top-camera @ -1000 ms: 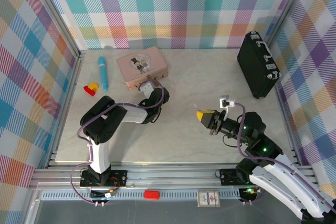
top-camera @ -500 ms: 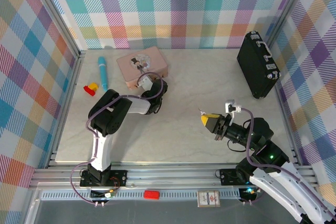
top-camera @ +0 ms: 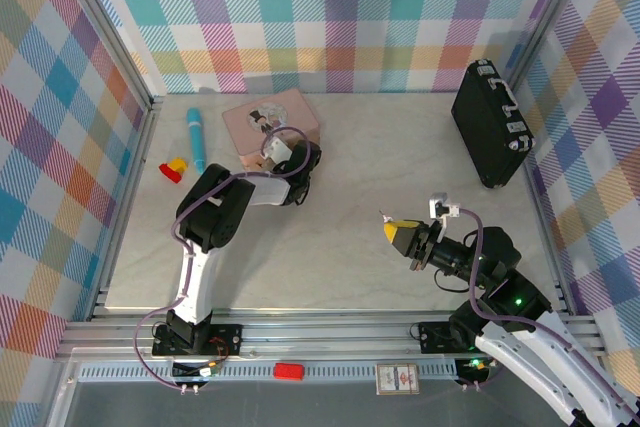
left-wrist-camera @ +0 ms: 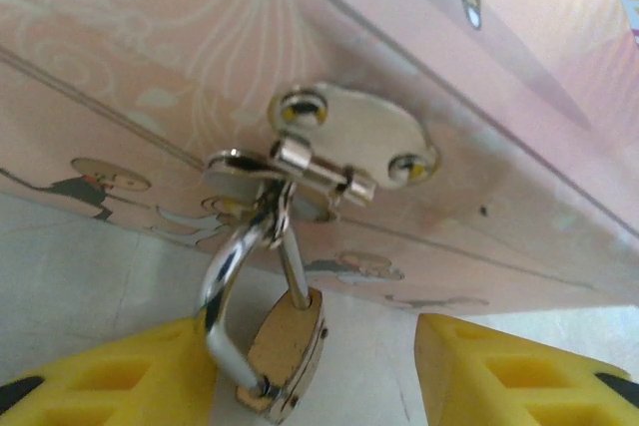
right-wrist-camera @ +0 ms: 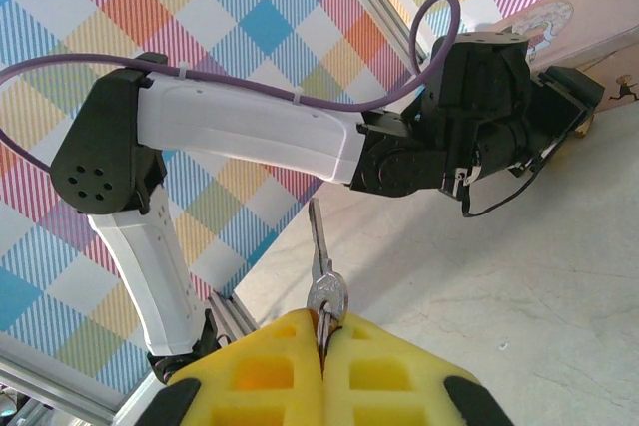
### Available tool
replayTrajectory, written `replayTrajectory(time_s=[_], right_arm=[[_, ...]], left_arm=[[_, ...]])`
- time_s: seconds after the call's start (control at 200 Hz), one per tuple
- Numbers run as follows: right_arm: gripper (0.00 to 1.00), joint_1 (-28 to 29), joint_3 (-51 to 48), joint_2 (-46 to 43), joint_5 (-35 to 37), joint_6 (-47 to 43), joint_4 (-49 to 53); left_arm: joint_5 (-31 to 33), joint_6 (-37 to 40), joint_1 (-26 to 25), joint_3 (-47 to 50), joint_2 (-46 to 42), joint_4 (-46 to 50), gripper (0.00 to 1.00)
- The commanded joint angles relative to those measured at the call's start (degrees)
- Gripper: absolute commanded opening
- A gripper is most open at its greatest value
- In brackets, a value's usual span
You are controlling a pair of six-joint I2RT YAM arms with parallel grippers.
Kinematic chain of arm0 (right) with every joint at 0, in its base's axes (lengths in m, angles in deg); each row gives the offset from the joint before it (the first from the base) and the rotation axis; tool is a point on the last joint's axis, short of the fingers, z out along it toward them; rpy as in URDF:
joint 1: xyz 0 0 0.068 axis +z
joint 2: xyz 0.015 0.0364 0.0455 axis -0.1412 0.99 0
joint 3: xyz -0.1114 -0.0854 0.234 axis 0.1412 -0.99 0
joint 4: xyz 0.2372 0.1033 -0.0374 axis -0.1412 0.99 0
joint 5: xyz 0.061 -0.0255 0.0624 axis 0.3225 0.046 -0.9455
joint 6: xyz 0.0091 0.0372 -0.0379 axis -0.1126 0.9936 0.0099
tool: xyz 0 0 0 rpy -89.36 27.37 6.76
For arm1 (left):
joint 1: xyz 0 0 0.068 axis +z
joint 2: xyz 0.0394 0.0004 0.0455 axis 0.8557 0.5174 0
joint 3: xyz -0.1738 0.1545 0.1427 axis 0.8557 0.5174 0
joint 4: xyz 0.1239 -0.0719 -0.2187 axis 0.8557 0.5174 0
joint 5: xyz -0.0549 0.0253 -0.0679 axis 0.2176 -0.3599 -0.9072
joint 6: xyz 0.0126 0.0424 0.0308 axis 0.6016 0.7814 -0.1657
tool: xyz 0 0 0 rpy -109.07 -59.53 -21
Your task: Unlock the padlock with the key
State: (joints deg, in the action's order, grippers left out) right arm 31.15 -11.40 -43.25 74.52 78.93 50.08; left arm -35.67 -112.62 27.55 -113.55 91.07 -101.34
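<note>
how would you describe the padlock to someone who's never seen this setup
Find the flat pink tin box at the back left of the table. On its front wall sits a silver hasp, and from it hangs the small brass-bodied padlock with a thin silver shackle, the only gold-coloured piece there.

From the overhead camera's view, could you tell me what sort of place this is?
Probably a robot training cell: plaid backdrop walls, an aluminium frame, and staged props like the pink tin box.
</note>
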Motion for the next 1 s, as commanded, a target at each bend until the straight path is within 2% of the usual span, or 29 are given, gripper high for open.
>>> replayTrajectory(time_s=[0.0,0.165,0.41,0.665,0.995], right_arm=[[0.00,-0.33,-0.05,-0.67,-0.32,0.01,0.45],[0.00,-0.39,-0.23,-0.60,-0.15,0.30,0.80],[0.00,-0.34,-0.41,0.35,0.22,0.81,0.85],[0.00,-0.40,-0.24,3.17,0.62,1.64,0.12],[0.00,-0.33,-0.05,11.43,2.66,4.40,0.65]], left_arm=[[-2.12,-1.16,2.89,-0.99,3.44,2.99,0.48],[-3.32,0.37,3.70,-0.36,2.84,3.05,0.33],[-5.11,8.59,3.69,1.27,-1.05,4.36,0.14],[-7.75,16.87,3.69,4.67,-6.90,7.21,0.05],[-19.36,23.31,3.56,7.57,-14.19,16.51,0.00]])
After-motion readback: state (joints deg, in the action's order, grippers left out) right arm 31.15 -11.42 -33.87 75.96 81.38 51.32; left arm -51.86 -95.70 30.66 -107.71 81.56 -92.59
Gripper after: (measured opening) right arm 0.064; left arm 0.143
